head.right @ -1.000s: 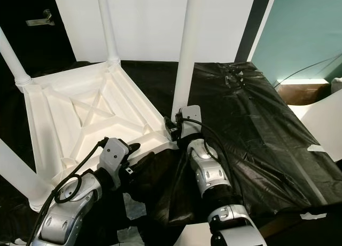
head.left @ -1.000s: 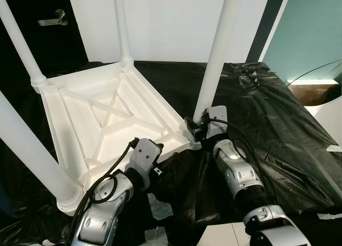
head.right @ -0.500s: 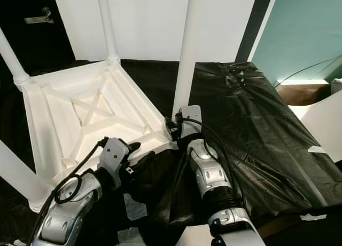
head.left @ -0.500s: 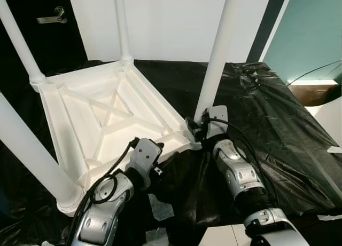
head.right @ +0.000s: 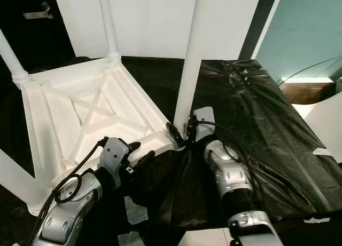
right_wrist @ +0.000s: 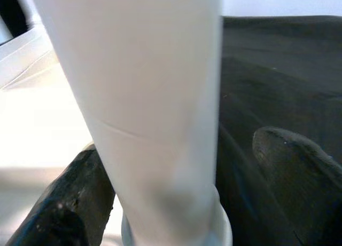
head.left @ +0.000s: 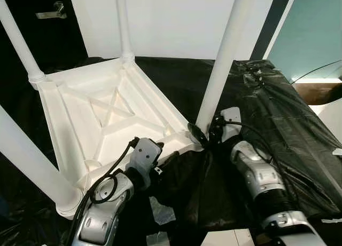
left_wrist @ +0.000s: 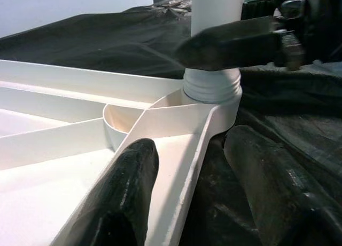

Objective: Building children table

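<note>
Right wrist view first: your right claw point(right_wrist: 176, 203) has its two black fingers spread either side of the white round plastic leg point(right_wrist: 149, 96), one finger point(right_wrist: 59, 203) against it, the other standing off a touch, so you're straddling it rather than clamped. In the left eye view, the upturned white plastic children's table top point(head.left: 107, 118) lies on the black plastic sheet point(head.left: 278, 112), ribbed underside up, and that leg rises from its near right corner socket point(head.left: 195, 136), long axis upright with a slight lean to the right. Your right claw sits just right of the socket, low on the leg, the nearer arm for any turning. Your left claw point(left_wrist: 187, 192) is open too, fingers astride the table top's near edge, one inside the rim, one on the sheet. By my read, the leg needs seating: close the right claw, twist about that upright axis, and let the left brace the frame.
</note>
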`<state>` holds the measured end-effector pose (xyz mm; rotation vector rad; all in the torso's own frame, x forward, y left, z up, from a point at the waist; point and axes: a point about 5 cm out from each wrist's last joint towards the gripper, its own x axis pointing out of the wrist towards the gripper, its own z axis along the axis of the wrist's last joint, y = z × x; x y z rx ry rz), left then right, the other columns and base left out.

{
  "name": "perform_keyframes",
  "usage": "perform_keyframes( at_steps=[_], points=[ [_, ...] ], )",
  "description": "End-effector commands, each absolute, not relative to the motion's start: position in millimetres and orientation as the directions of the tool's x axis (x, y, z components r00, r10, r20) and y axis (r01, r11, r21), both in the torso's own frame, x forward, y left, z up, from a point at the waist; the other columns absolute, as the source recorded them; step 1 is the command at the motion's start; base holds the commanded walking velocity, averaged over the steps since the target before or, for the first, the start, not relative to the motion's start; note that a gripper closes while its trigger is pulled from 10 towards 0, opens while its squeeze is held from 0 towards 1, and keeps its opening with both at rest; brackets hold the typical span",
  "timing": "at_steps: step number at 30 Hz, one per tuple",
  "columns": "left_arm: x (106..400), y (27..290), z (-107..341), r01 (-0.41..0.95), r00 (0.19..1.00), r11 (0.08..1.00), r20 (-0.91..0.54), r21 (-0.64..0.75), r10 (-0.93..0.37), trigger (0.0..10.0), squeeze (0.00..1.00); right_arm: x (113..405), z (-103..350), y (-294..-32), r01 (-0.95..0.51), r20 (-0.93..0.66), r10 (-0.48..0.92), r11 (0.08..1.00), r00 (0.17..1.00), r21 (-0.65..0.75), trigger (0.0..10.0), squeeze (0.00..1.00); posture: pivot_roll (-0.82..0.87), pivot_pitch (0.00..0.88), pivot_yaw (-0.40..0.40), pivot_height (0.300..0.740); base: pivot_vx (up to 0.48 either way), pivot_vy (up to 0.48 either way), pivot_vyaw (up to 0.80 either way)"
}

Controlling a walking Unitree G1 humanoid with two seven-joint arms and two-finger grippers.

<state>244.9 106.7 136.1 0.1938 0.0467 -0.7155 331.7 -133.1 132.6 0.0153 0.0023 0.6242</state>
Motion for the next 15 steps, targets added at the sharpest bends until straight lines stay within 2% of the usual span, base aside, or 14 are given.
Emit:
perform_keyframes(
  at_steps=[1,6,10,15],
  points=[
    [247.9,108.1,136.3,0.624,0.781,0.762,-0.100,0.172,-0.617,10.0,0.00,334.3,135.3,-136.7,-0.637,0.003,0.637,0.771,0.771,0.011,10.0,0.00,0.17,0.000,-0.088,0.740,0.000,0.000,0.00],
    [249.5,109.3,137.5,0.624,0.780,0.761,-0.099,0.178,-0.617,10.0,0.00,342.3,138.7,-138.1,-0.710,-0.032,0.709,0.703,0.704,-0.031,10.0,0.00,0.17,0.000,-0.078,0.740,0.000,0.000,0.00],
    [251.5,109.0,139.4,0.625,0.780,0.759,-0.095,0.184,-0.619,10.0,0.00,349.9,140.4,-132.1,-0.797,-0.094,0.792,0.599,0.604,-0.071,10.0,0.00,0.18,0.000,-0.075,0.740,0.000,0.000,0.00],
    [250.9,108.3,141.5,0.623,0.781,0.762,-0.084,0.177,-0.619,10.0,0.00,353.0,140.7,-129.1,-0.832,-0.131,0.821,0.549,0.555,-0.083,10.0,0.00,0.19,0.000,-0.080,0.740,0.000,0.000,0.00]
  ],
)
